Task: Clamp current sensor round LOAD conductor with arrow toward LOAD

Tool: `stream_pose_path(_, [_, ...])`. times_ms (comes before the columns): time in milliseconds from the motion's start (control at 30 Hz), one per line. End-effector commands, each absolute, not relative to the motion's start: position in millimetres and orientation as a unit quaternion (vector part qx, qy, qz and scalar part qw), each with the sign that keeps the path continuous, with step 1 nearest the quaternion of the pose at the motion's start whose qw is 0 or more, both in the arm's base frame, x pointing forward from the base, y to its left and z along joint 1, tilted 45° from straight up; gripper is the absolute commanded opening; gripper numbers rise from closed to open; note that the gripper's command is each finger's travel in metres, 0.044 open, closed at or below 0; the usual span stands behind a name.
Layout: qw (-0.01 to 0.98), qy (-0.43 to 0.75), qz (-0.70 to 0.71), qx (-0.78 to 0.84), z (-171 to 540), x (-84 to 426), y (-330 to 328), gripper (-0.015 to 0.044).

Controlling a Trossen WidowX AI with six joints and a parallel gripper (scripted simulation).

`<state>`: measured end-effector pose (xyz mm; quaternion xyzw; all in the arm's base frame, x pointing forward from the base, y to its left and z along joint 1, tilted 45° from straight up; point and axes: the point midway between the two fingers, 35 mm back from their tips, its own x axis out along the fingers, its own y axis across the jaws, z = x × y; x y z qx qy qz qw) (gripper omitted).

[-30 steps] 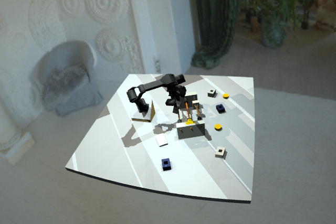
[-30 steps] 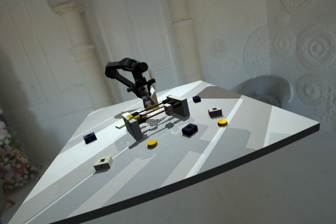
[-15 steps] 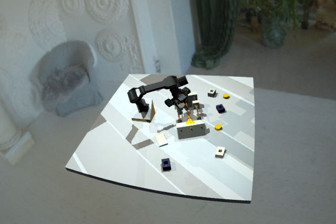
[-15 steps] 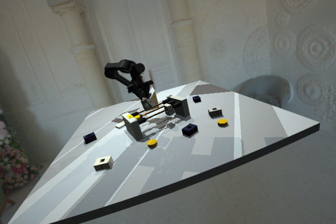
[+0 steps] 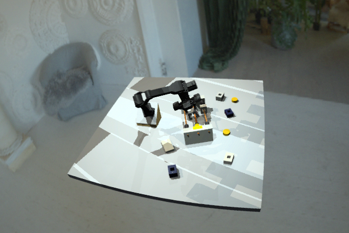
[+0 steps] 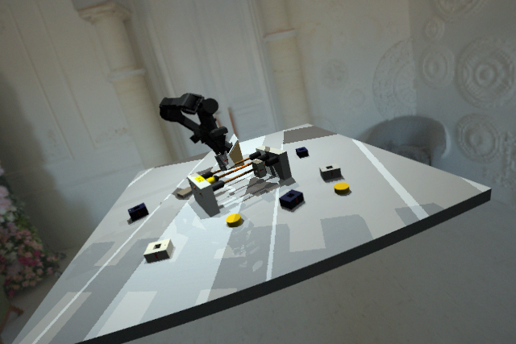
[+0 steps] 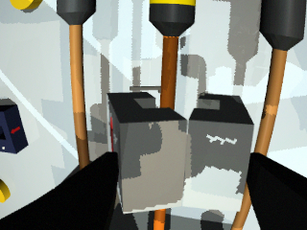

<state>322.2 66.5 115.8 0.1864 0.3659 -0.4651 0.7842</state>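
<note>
My gripper is shut on the grey split-core sensor, one finger on each outer side. Its two halves stand close together with a narrow gap that widens at the far end. A red mark shows edge-on on its left side in the wrist view; its direction cannot be read. The middle conductor has a yellow collar and runs behind the sensor, reappearing below it. Whether it lies inside the jaws is hidden. A yellow marker tops the near end block; its lettering is unreadable.
Outer conductors run close on both sides. Another grey sensor sits on one of them. End blocks hold the conductors. White boxes, navy boxes, yellow discs and a beige block lie around.
</note>
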Motion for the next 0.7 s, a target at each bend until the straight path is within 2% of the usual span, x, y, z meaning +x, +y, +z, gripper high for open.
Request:
stream_pose_path(0, [0.785,0.357,-0.466,0.195,116,326,65,0.0000])
stream_pose_path(667, [0.785,0.357,-0.466,0.195,92,337,46,0.0000])
